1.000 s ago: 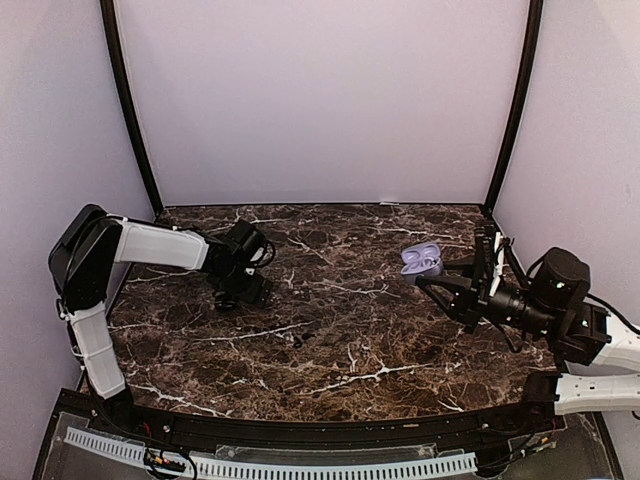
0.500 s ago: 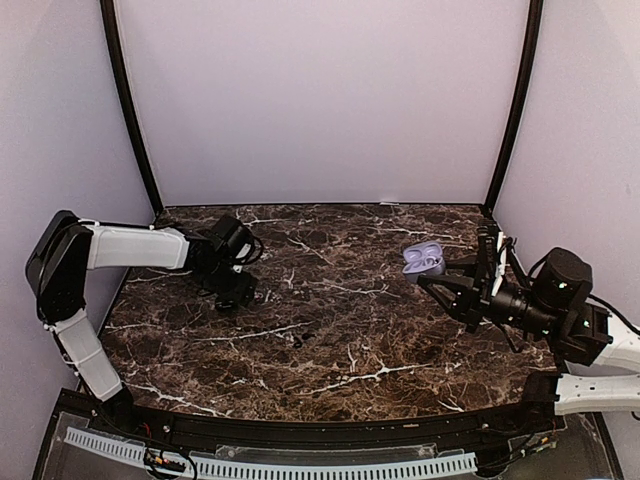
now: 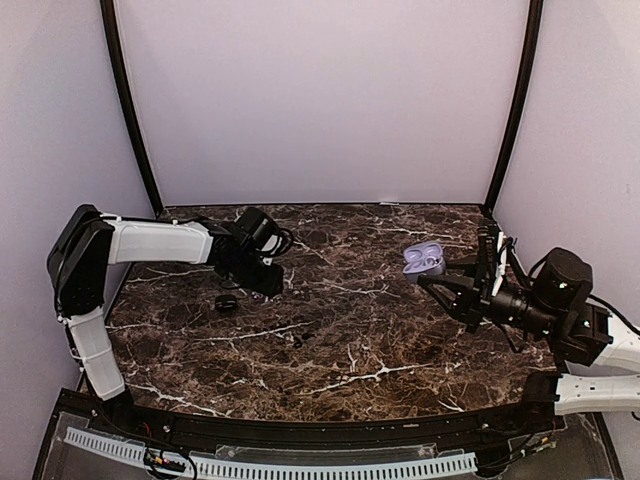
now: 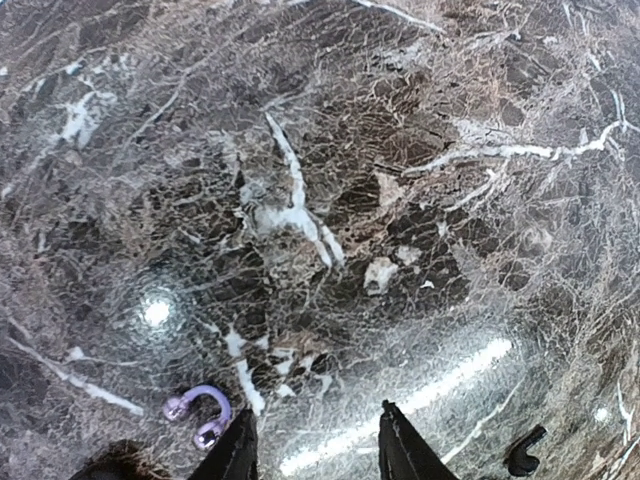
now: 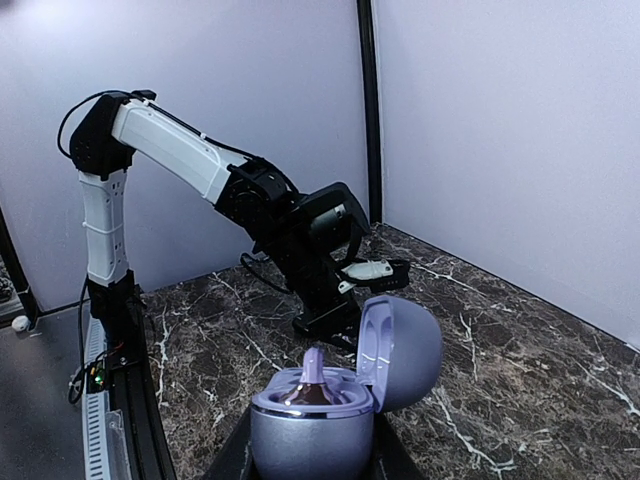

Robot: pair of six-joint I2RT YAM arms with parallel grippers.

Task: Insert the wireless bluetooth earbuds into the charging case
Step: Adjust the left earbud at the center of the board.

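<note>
Since a second ago my left gripper [image 3: 268, 283] is sitting farther in from the table's left edge, and a small dark round thing [image 3: 227, 303] is now lying uncovered where it was; whether that is a bud I cannot tell. The jaws are standing narrower than they were. The right side is not shifting.

Left jaws are standing partly apart with nothing between them. A pale purple earbud [image 4: 198, 408] is lying on the table [image 4: 420, 150] just outside the finger [image 4: 240, 455] on the wrist view's left, beside the gap and not in it. Its arch is running across that view, both ends pointing back toward me.

My right gripper [image 3: 432, 274] is clamping the charging case [image 5: 310, 430] above the table near its right edge, lid open, one pale bud [image 5: 312, 372] standing inside.

The left arm is far nearer. I am judging that the jaws are needing a sidestep toward that earbud before closing.
</note>
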